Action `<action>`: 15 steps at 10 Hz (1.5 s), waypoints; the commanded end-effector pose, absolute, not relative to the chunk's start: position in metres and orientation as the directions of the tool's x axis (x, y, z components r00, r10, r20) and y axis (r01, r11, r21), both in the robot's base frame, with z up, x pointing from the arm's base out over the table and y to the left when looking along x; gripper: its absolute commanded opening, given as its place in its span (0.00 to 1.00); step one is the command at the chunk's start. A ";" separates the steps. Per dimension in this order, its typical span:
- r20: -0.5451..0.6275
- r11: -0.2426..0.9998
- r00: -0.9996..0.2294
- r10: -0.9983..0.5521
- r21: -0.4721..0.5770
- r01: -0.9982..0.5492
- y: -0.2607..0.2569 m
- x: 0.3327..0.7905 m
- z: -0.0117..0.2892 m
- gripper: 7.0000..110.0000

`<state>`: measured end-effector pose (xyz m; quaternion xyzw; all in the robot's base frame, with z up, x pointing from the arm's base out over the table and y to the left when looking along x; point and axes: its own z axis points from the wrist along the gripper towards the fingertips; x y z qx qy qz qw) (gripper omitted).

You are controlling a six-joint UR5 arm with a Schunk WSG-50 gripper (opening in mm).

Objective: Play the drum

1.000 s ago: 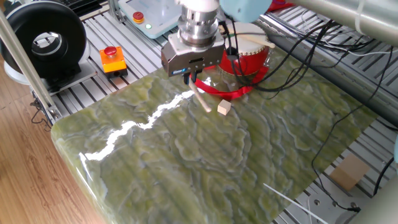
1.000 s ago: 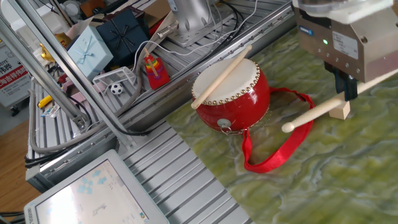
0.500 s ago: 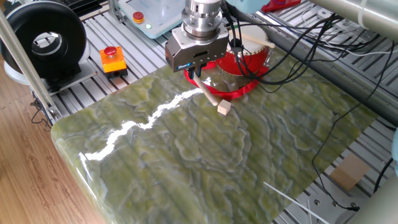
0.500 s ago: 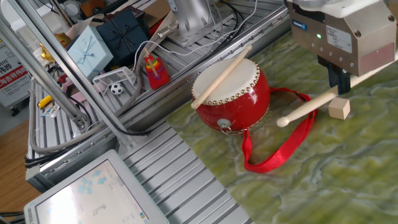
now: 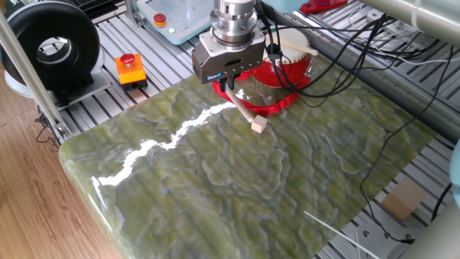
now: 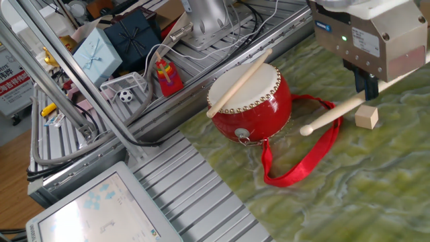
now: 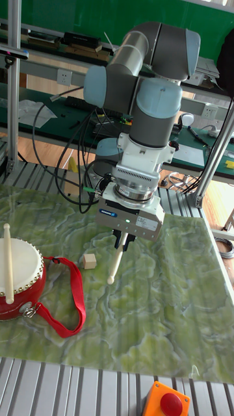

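Observation:
The drum (image 6: 252,101) has a glossy red body and a cream skin edged with studs; it stands at the marble slab's edge, also in the tall fixed view (image 7: 19,276). A loose drumstick (image 6: 238,82) lies across its skin. My gripper (image 6: 366,91) is shut on a second drumstick (image 6: 329,115). That stick's rounded tip points toward the drum and hangs beside its body above the red ribbon strap (image 6: 299,161), apart from the skin. In one fixed view my gripper (image 5: 228,85) partly hides the drum (image 5: 289,65).
A small wooden block (image 6: 367,117) lies on the slab (image 5: 237,180) off to the side of my gripper, toward the drum. An orange box with a red button (image 5: 131,68) sits on the metal rails off the slab. Cables run behind the drum, and boxes and clutter (image 6: 114,47) sit beyond the rails.
Over the last second my gripper moved with the drumstick toward the drum and a little higher. In the last half second it has held still.

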<state>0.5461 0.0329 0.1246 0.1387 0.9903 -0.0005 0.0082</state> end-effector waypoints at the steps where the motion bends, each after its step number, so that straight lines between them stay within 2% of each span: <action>1: 0.002 0.955 -0.955 0.295 0.002 0.295 0.036 0.545 0.125 0.00; 7: -0.013 0.957 -0.957 0.291 -0.003 0.291 0.035 0.552 0.126 0.00; 9: -0.024 0.974 -0.973 0.229 0.003 0.229 0.037 0.555 0.126 0.00; 12: -0.051 0.990 -0.990 0.134 0.043 0.132 0.046 0.563 0.127 0.00; 15: -0.050 0.976 -0.982 0.180 0.134 0.172 0.068 0.567 0.129 0.00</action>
